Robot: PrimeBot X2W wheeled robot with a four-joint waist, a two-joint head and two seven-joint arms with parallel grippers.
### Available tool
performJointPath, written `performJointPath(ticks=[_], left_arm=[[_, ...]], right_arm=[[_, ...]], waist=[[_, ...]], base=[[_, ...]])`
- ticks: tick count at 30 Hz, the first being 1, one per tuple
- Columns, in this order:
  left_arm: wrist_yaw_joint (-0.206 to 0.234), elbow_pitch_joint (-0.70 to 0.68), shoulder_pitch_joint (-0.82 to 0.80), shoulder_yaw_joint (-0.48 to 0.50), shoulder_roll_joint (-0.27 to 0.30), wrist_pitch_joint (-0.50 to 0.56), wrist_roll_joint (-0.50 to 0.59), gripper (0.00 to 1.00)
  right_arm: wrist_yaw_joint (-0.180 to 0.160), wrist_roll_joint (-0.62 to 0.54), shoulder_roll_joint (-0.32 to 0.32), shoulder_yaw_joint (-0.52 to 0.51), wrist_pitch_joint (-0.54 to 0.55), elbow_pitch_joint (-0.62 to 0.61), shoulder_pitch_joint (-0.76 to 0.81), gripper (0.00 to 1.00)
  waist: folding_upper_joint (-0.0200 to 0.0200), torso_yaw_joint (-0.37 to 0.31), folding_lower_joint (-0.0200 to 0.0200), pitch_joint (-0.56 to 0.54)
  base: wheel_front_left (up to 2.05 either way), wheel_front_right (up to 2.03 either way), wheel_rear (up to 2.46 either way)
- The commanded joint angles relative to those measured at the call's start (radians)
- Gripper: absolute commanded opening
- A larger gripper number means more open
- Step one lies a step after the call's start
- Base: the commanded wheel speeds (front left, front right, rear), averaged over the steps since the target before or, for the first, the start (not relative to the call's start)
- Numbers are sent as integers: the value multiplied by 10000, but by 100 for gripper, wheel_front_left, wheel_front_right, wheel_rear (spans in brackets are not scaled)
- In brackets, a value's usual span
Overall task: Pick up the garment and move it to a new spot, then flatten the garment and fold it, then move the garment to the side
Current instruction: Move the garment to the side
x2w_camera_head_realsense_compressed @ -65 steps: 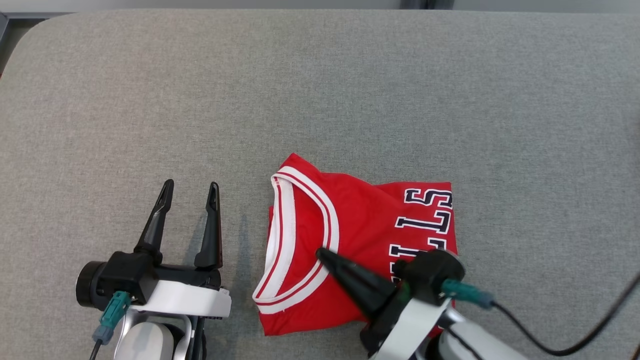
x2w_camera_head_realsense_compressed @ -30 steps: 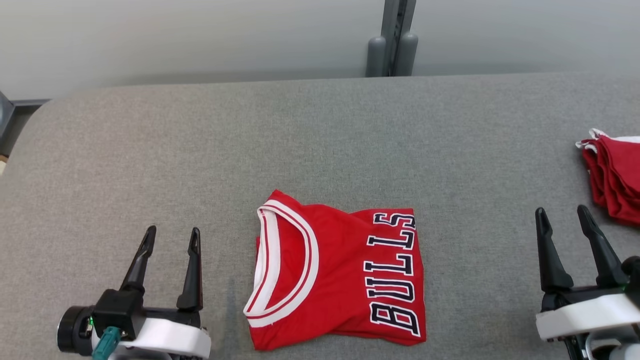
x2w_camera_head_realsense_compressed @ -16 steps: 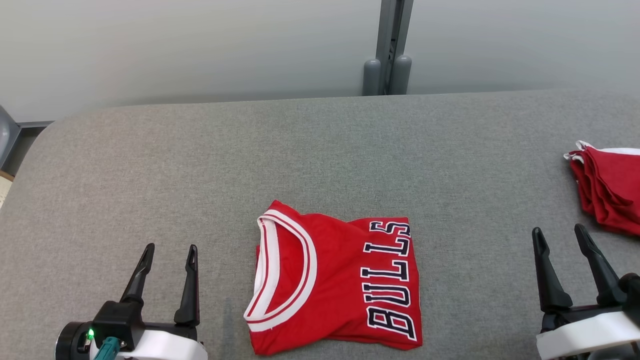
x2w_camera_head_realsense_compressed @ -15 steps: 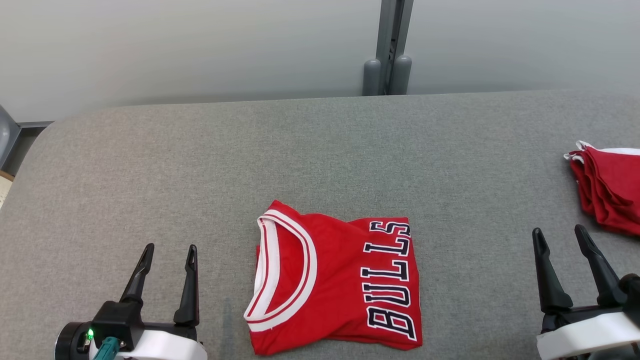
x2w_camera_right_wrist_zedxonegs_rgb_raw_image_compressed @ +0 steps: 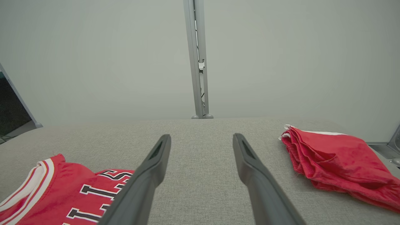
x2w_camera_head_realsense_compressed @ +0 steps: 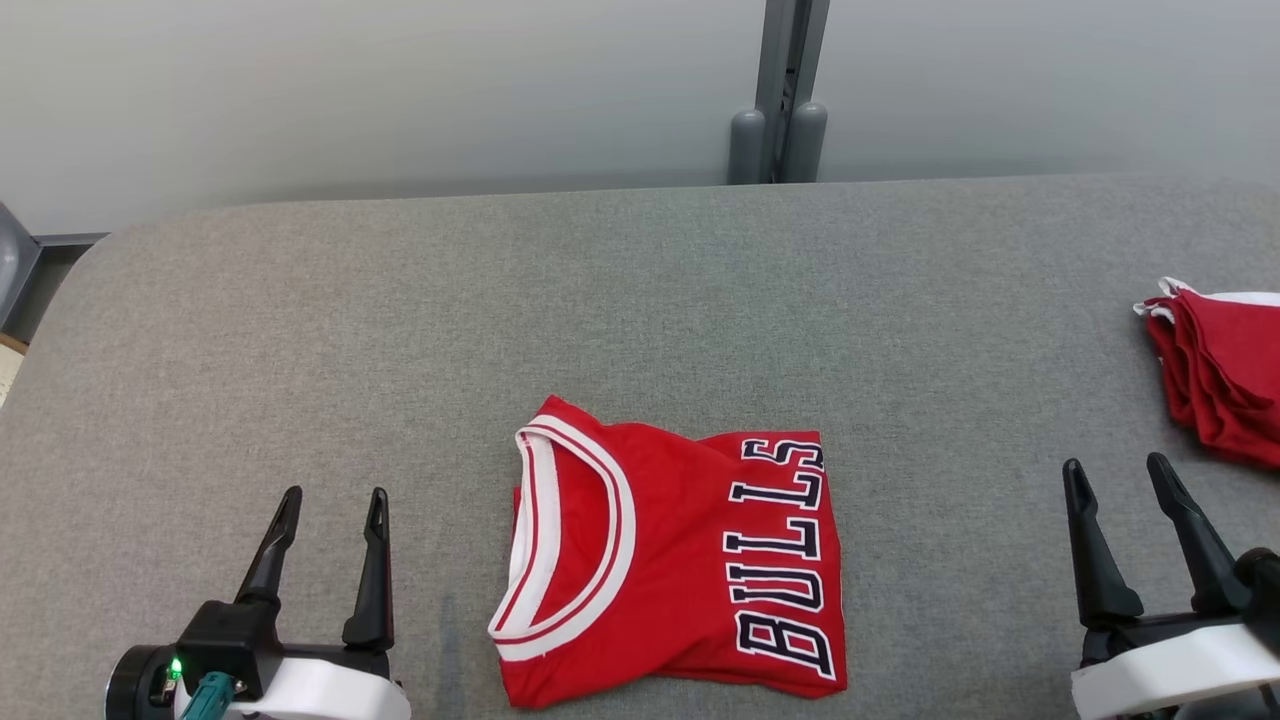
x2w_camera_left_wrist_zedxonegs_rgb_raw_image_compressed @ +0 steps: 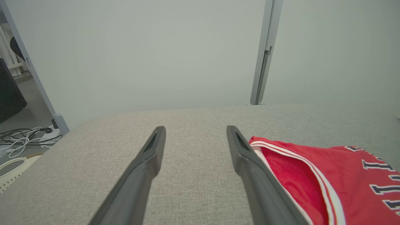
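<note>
You have a broad grey pad before you, woven and faintly fuzzy, rounded at its left corner, under a smooth pale wall. The jersey lies on the pad's near middle, folded into a rough rectangle. It is slick red knit, with a white-and-red striped neckline curving on its left and dark, white-edged "BULLS" lettering down its right. A crumpled red pile with white trim sits at the pad's right, well apart. Your left gripper and right gripper flank the jersey, tapered dark fingers spread wide, holding nothing.
</note>
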Motion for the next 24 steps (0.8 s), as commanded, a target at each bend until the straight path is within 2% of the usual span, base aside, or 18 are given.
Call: performJointPath(ticks=[1, 10, 16, 24], left_arm=[[57, -22, -155, -7, 73, -38, -14, 100], [90, -82, -326, -97, 111, -62, -40, 100], [66, -150, -646, -182, 97, -105, -27, 100], [-26, -172, -1412, -432, -54, -217, 7, 100]], right_arm=[[1, -9, -49, 0, -3, 22, -100, 100], [1, -122, -159, 61, -10, 2, -202, 100], [1, 86, -240, 562, 137, 338, -474, 100], [1, 749, -261, 2230, 95, 2255, -1191, 100]], waist=[[-1, -4, 0, 17], [-1, 109, 0, 211], [-1, 330, 0, 580], [-1, 1006, 0, 1335]], base=[[0, 0, 0], [0, 0, 0], [0, 0, 0], [0, 0, 0]])
